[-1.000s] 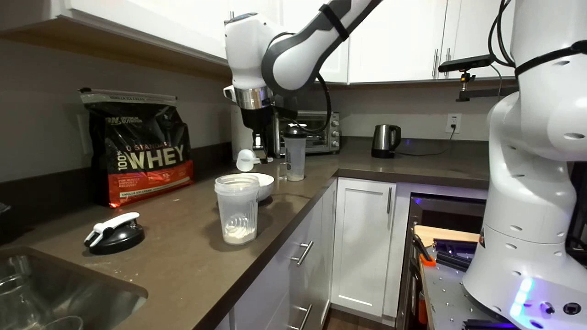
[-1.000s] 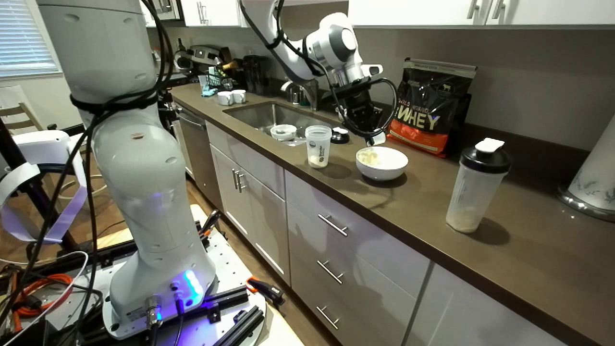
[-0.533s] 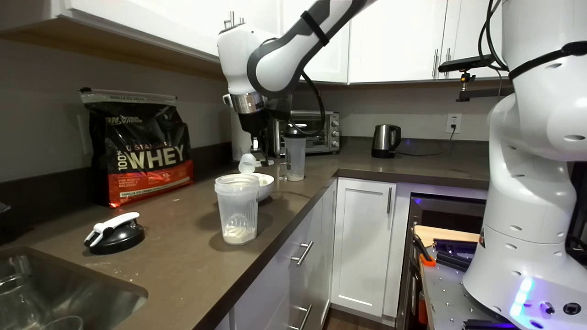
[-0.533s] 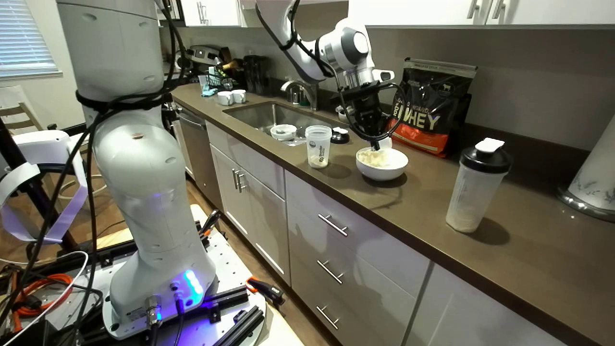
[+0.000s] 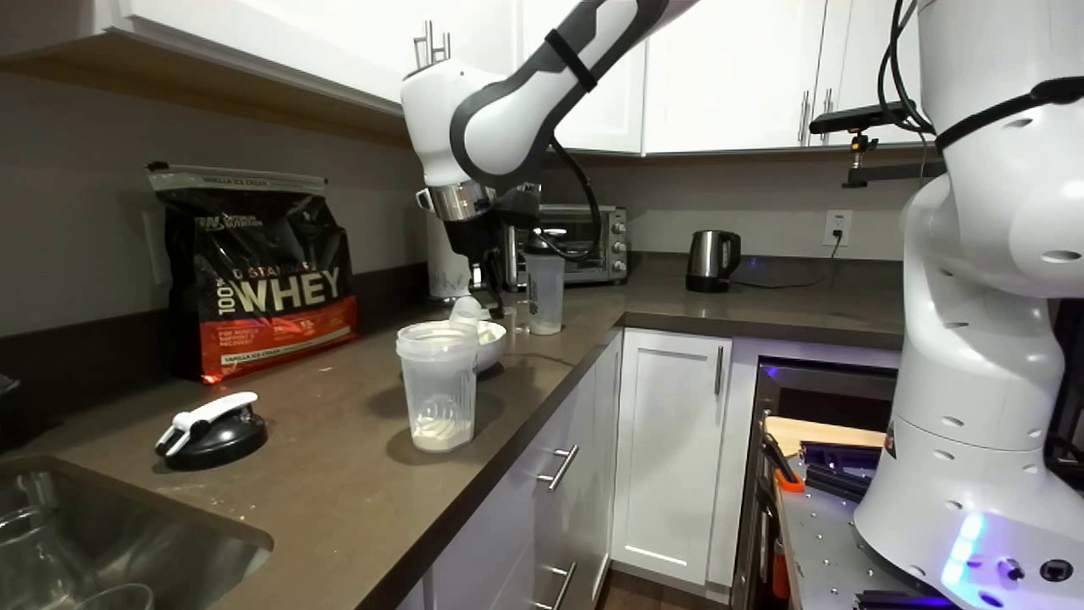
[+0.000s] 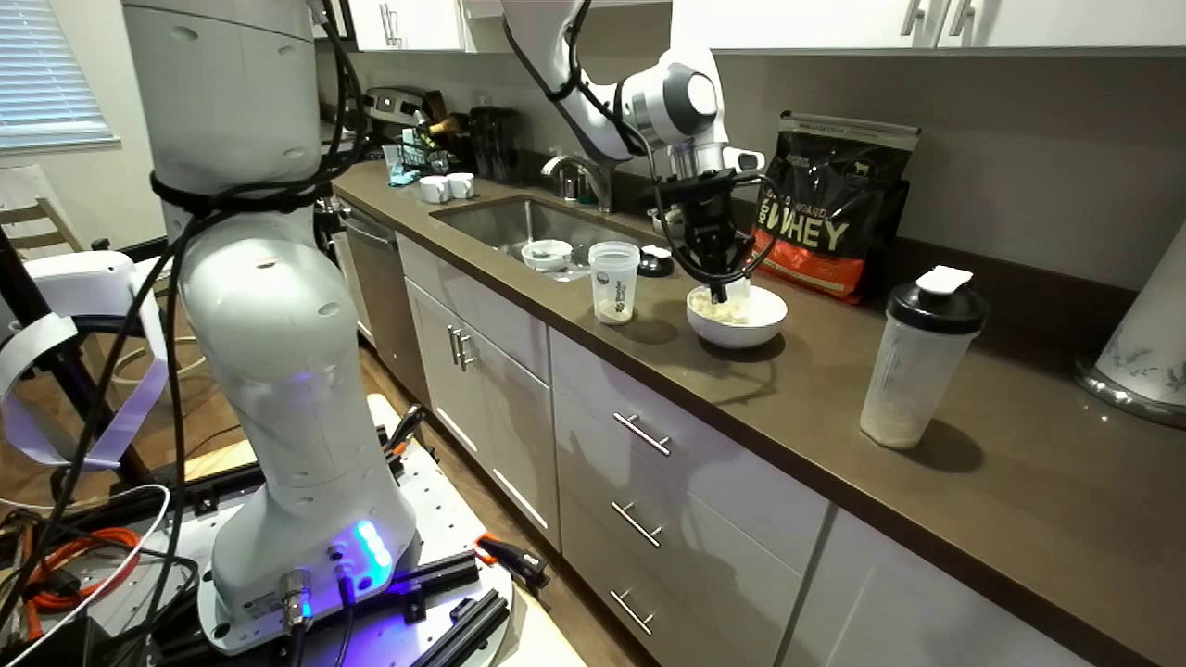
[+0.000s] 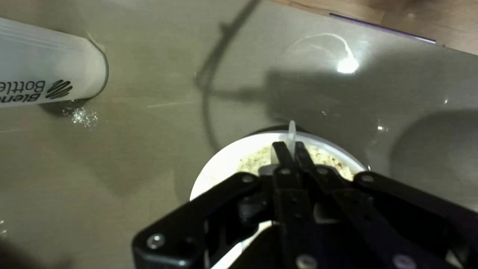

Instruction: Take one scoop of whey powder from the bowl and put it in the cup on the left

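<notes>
- Fingers (image 7: 282, 154) pinched tight, and they have the scoop (image 5: 465, 311) by its handle: a thin pale strip pokes out past their tips in the wrist view.
- Biggest thing on show, the robot arm (image 5: 525, 110), white and grey, bent over with its dark wrist end pointing down.
- Next the bench (image 6: 1019, 519), brown, long and busy, running along the wall (image 6: 1038, 139).
- After that the bag (image 5: 262, 271), black and red, WHEY in big letters, standing upright near the wall.
- Then the lidded bottle (image 6: 913, 375), upright on the bench, black top with a white cap, pale layer at the bottom, well apart from the bowl (image 6: 739, 334).
- And the cup (image 6: 613, 281)! Clear, wide-mouthed, upright on the bench, near the bowl and left of it in an exterior view, pale layer in its base.
- Now the bowl itself: white, wide but low, and inside it the whey powder (image 7: 254, 160), pale yellow and lumpy.
- Down to the black lid (image 5: 222, 440) with its white flap, lying on the bench, apart from the cup.
- Smallest of the lot, that scoop, pale and tilted, showing over the bowl in both exterior views; right on the powder or just above it, I cannot tell.
</notes>
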Robot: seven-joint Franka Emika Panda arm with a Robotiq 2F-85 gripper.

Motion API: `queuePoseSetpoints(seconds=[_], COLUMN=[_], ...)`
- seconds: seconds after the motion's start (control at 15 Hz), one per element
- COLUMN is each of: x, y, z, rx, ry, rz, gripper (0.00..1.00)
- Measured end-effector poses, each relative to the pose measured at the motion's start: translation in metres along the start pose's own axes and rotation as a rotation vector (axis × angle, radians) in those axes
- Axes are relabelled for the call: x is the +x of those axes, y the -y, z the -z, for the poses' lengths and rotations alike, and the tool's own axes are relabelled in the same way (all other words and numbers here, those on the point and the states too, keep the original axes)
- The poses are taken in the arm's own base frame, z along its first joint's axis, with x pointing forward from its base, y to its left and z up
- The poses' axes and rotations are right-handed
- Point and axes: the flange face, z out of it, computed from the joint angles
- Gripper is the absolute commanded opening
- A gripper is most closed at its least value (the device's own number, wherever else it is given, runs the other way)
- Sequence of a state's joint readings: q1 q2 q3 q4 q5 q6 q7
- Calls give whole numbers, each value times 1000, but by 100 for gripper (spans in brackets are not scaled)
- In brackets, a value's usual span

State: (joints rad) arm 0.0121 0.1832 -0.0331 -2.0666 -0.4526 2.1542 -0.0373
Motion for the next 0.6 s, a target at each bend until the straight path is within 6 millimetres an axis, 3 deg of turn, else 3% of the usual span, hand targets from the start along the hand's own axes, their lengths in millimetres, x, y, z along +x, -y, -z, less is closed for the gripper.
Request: queuePoseSetpoints(seconds=[0.2,0.27,0.33,0.6], x=[0,1,1,3], y=[-5,-7,-8,-9], z=[-6,-8,-10,-10], rx=[16,18,18,18], ry=[21,27,33,37], rz=[-2,-3,-2,6], gripper=[1,12,30,55])
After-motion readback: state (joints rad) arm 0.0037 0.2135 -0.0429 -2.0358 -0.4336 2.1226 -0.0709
